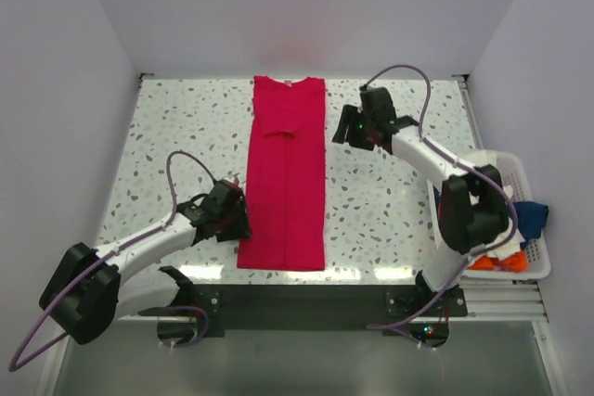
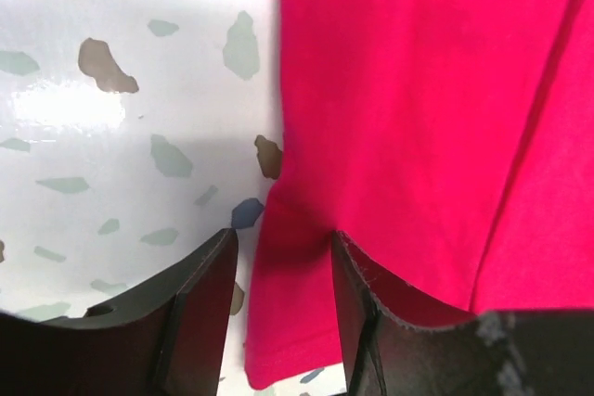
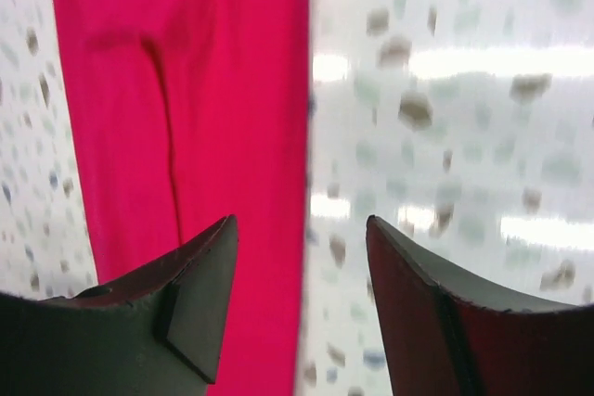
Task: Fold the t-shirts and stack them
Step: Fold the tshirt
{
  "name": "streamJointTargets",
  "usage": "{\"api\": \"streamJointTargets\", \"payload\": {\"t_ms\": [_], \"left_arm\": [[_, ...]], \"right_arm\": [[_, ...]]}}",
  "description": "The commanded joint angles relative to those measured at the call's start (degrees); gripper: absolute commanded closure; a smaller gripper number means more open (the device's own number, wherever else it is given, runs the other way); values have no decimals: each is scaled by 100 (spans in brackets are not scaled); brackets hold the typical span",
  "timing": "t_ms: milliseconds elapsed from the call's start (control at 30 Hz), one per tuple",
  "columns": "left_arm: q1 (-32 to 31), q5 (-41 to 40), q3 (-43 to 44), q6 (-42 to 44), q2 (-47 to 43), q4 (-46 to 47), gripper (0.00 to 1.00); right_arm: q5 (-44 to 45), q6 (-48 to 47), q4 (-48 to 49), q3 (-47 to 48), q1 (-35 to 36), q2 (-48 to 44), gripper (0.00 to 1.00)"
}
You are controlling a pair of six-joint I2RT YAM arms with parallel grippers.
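Observation:
The crimson-red t-shirt (image 1: 286, 173) lies flat in the middle of the table, folded lengthwise into a long narrow strip, collar at the far end. My left gripper (image 1: 241, 220) is open at the strip's near left edge; in the left wrist view (image 2: 283, 257) its jaws stand either side of the shirt's (image 2: 418, 118) left edge near the hem corner. My right gripper (image 1: 342, 129) is open just right of the strip's far part; in the right wrist view (image 3: 302, 248) its jaws straddle the shirt's (image 3: 186, 118) right edge above the cloth. Dark blue (image 1: 531, 215), orange (image 1: 492, 262) and cream-white shirts sit in the basket.
A white slatted basket (image 1: 541, 266) stands off the table's right edge beside the right arm's base. The terrazzo tabletop (image 1: 176, 127) is walled by white panels at the left, back and right. A dark rail runs along the near edge.

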Motion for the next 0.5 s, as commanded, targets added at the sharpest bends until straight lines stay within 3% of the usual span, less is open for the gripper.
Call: {"api": "streamJointTargets", "payload": {"t_ms": [0,167,300,467], "left_arm": [[-37,311,-323,-336,-406,-31,51],[-37,671,-657,-775,-618,-65,53],[-46,908,-868,-987,-679,-189,55],[-81,979,-1001,-1172,-864,-407,57]], "right_arm": [[80,497,95,-1618,489,-1099,39],[-59,1042,-80,-3515,1236,-2330,48],[-297,1490,-387,-4143,1729,-3077,53],[-868,1772,-424,-4521,1879,-3352,54]]}}
